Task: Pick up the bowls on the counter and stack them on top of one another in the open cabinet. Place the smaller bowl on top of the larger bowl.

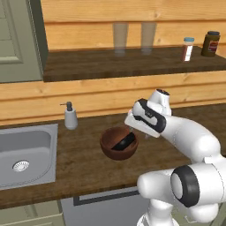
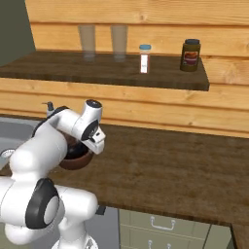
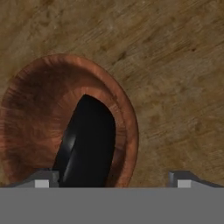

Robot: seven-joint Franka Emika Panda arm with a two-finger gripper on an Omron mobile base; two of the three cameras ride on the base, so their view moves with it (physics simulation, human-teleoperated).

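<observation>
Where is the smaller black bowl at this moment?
The smaller bowl lies tilted inside the larger bowl, on the counter right of the sink, in the left base view, just below the hand.

A kitchen; steel sink in wooden counter, soap dispenser, probably jars.

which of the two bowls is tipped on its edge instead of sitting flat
The small black bowl. It stands tilted on its rim inside the large reddish-brown bowl, which sits upright on the counter.
</observation>
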